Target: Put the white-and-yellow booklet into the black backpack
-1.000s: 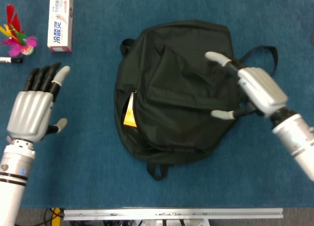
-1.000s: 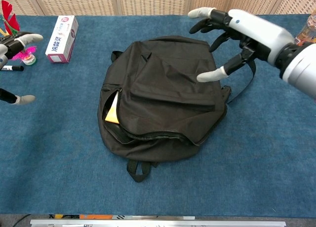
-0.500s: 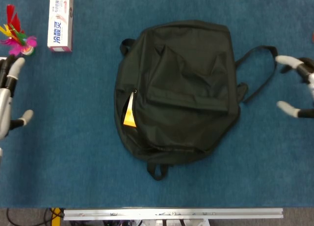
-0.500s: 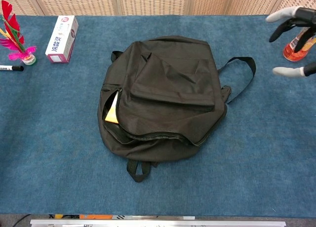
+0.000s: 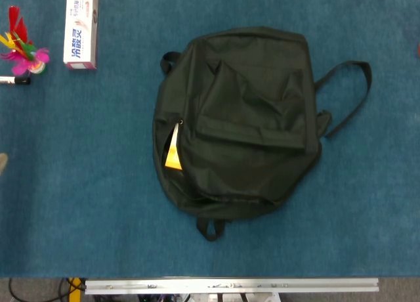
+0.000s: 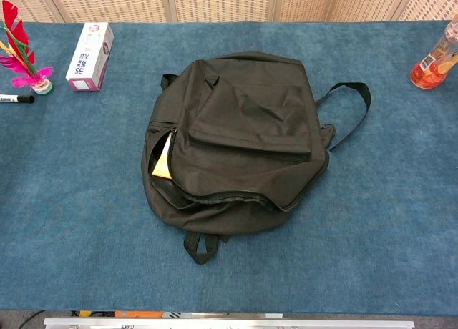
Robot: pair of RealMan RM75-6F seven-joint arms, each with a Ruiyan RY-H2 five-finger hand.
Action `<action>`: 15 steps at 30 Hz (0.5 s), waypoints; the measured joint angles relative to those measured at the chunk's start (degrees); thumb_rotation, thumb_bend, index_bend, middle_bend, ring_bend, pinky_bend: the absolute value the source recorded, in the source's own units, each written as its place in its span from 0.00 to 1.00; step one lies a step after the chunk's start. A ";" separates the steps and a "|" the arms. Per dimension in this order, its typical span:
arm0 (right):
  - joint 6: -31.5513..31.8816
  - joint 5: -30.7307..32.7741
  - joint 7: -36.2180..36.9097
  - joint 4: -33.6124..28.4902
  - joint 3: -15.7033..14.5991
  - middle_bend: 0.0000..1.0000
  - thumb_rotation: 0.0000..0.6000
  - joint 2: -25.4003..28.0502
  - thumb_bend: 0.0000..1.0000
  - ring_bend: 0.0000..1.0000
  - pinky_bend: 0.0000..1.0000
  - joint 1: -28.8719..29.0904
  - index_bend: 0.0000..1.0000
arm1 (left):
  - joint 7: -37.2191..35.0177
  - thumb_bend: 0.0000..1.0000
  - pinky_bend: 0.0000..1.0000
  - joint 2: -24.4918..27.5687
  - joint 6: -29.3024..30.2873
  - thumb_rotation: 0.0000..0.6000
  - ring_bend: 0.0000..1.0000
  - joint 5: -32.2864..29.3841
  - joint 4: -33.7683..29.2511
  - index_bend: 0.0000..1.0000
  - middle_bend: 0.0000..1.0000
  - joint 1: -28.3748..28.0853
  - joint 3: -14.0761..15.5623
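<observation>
The black backpack (image 5: 243,111) lies flat in the middle of the blue table, also seen in the chest view (image 6: 243,136). Its left side zipper gapes open. The white-and-yellow booklet (image 5: 172,151) sits in that opening with only a corner showing, white above and yellow below (image 6: 163,163). A pale sliver at the left edge of the head view looks like a fingertip of my left hand (image 5: 2,161); the remainder of that hand is out of frame. My right hand appears in neither view.
A toothpaste box (image 6: 90,46) lies at the back left. A pink-and-red feather shuttlecock (image 6: 21,53) and a marker (image 6: 16,99) sit at the far left. An orange bottle (image 6: 435,61) stands at the back right. The backpack's strap (image 6: 351,111) loops out to the right.
Both hands have drawn away from the backpack and off to the sides, leaving the frames almost entirely. The backpack and booklet have not moved.
</observation>
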 measured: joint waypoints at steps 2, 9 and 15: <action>-0.17 1.09 1.43 1.19 0.11 0.44 1.00 0.15 0.16 0.30 0.51 -0.84 0.32 | -0.04 0.14 0.01 0.81 0.18 1.00 0.00 -0.28 -0.51 0.13 0.01 0.85 0.17; -0.89 1.34 2.93 1.72 1.31 0.45 1.00 0.86 0.16 0.30 0.51 -1.33 0.33 | -0.58 0.14 0.01 2.17 1.08 1.00 0.00 -0.50 -1.90 0.13 0.03 3.17 0.39; -1.80 0.77 2.94 1.24 1.92 0.45 1.00 1.16 0.16 0.30 0.51 -1.02 0.33 | -1.32 0.14 0.01 2.40 1.42 1.00 0.00 -1.29 -2.06 0.13 0.03 4.04 -0.54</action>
